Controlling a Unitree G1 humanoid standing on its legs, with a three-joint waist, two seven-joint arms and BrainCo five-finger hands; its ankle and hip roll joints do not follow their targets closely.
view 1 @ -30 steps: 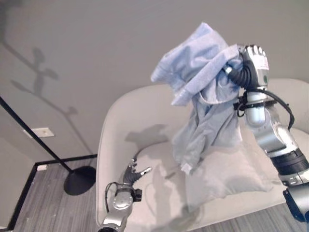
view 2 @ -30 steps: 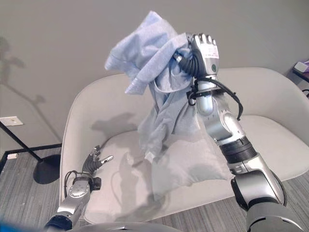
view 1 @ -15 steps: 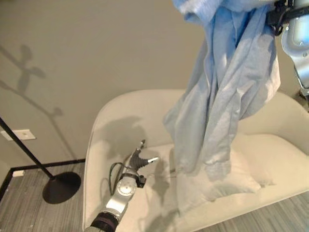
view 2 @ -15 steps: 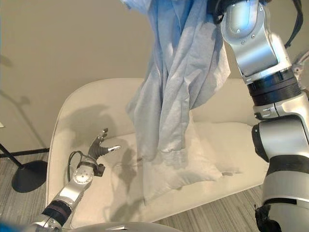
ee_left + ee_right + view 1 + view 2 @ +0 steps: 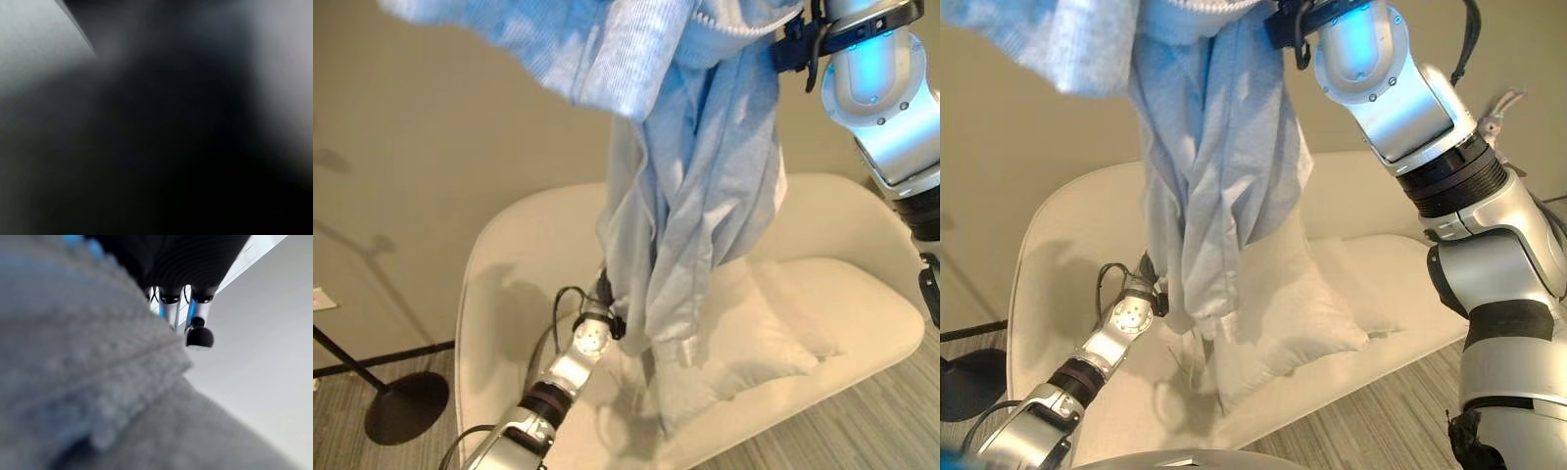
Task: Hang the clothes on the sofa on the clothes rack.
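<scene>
light blue garment [image 5: 705, 186] is held high above the sofa [image 5: 842, 245] by the right robot hand [image 5: 188, 308], grip seemingly closed; left robot hand's fingers hidden behind cloth, state untellable. rack base [image 5: 406, 406] at 8 o'clock; hanging remains undone.

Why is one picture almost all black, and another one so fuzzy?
In the left wrist view, something sits so close that it blocks the light, leaving dark blur. In the right wrist view, the light blue garment lies right against the lens, out of focus, while the right hand beyond it looks clearer. In the left eye view, the garment throws a soft shadow on the sofa.
</scene>
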